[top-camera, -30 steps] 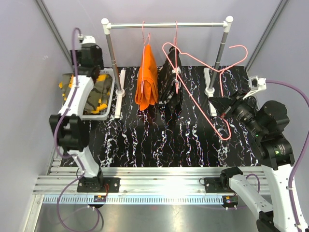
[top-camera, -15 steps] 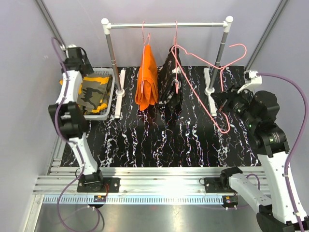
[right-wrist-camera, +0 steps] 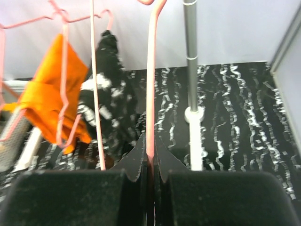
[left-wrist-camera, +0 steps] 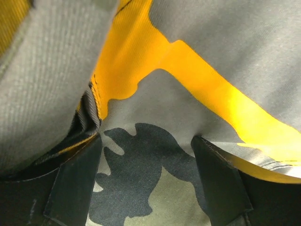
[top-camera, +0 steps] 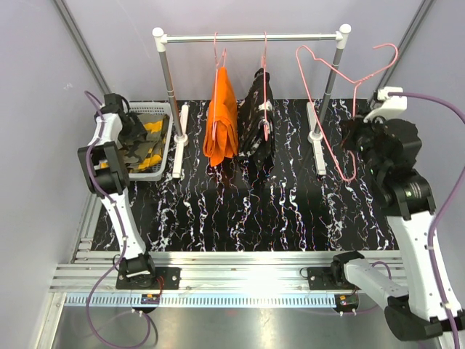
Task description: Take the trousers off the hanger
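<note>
Black marbled mat is spread under the rack, which is stood at the mat's far side.

White basket is set just left of the rack's left post. Olive-green trousers with yellow parts are crumpled inside it, off any hanger.

Orange trousers are hung on a pink hanger from the rack's rail, left of middle. Black speckled trousers are hung on a second pink hanger just to the right, near the rail's middle.

Empty pink hanger is held up beside the rack's right post, hook uppermost and near rail height; whether it touches the rack cannot be told.

Left gripper is lowered into the basket left of the rack. Its fingers are spread wide, with the olive cloth right in front of and between them.

Right gripper is raised right of the rack's right post, jaws pressed together on the empty hanger's wire. The hung trousers are seen well to its left.
</note>
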Controlling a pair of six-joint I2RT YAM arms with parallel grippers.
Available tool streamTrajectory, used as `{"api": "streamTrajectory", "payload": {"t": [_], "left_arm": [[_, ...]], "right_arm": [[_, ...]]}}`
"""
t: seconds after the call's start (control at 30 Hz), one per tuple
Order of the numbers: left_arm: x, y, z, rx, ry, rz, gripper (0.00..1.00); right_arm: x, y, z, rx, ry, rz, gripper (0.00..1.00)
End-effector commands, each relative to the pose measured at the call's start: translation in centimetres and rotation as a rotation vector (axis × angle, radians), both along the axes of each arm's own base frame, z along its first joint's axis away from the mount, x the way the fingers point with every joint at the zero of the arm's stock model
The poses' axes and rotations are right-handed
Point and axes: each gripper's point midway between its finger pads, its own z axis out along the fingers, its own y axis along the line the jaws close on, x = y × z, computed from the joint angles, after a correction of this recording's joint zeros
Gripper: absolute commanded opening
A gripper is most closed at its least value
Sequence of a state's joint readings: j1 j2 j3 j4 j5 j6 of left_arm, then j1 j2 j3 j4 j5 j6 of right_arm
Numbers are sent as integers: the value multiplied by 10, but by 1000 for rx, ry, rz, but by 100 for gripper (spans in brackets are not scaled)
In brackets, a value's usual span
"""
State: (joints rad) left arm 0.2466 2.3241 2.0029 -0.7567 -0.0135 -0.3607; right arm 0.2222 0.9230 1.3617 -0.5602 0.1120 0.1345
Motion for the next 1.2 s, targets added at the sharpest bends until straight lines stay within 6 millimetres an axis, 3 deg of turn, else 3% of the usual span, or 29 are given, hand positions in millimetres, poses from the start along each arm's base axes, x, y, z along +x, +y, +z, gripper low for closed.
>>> {"api": "streamTrajectory", "payload": {"t": [0.0,0.07,0.1,0.17,0.2,0.3,0.33,0.43,0.47,0.53,0.57,0.6,0.63,0.67,0.77,0.8,0.83,0.87,0.97,1.0,1.13,1.17], "left_arm": [[4,-31,27,-173,-61,-33,83],[8,-33,59,-217,-134,-45,83],[7,-34,89,-213,-190,-56,84],[4,-28,121,-184,-243,-51,96],[-2,-27,153,-156,-298,-56,99],[-15,-20,194,-106,-364,-45,99],[-25,-21,221,-88,-410,-41,99],[-52,-20,243,-100,-415,18,99],[-66,-23,261,-95,-445,28,99],[-83,-29,261,-112,-443,42,99],[-99,-37,280,-106,-496,27,99],[-107,-41,284,-102,-515,13,99],[-114,-44,273,-105,-504,10,99],[-131,-48,293,-78,-562,2,99],[-156,-54,290,-22,-563,-11,99],[-171,-57,300,6,-598,-18,99],[-176,-59,302,19,-614,-21,99],[-182,-60,285,24,-590,-17,99],[-199,-63,293,60,-663,-21,99],[-201,-63,283,65,-649,-21,99],[-202,-63,283,80,-657,-26,99],[-201,-66,283,71,-656,-39,99]], "right_arm": [[19,-14,24,-87,-74,-74,0],[30,-16,24,-118,-71,-89,0],[34,-17,24,-147,-72,-88,0],[44,-20,23,-180,-66,-111,0],[47,-21,23,-190,-65,-113,0],[60,-25,19,-232,-41,-139,0],[67,-24,15,-240,-31,-144,0],[82,-24,18,-263,-53,-154,0],[89,-24,24,-284,-82,-160,0],[105,-24,28,-301,-103,-174,0],[112,-24,29,-324,-106,-179,0],[118,-24,29,-332,-110,-182,0],[132,-22,28,-342,-105,-185,0],[139,-23,32,-345,-121,-198,0],[164,-20,27,-373,-108,-216,0],[171,-20,24,-383,-102,-221,0],[181,-18,19,-389,-98,-221,0],[186,-17,16,-393,-95,-225,0],[198,-11,-2,-405,-69,-224,0],[200,-9,-7,-409,-58,-220,0],[203,-1,-30,-418,-18,-197,0],[203,-1,-30,-415,-18,-198,4]]}}
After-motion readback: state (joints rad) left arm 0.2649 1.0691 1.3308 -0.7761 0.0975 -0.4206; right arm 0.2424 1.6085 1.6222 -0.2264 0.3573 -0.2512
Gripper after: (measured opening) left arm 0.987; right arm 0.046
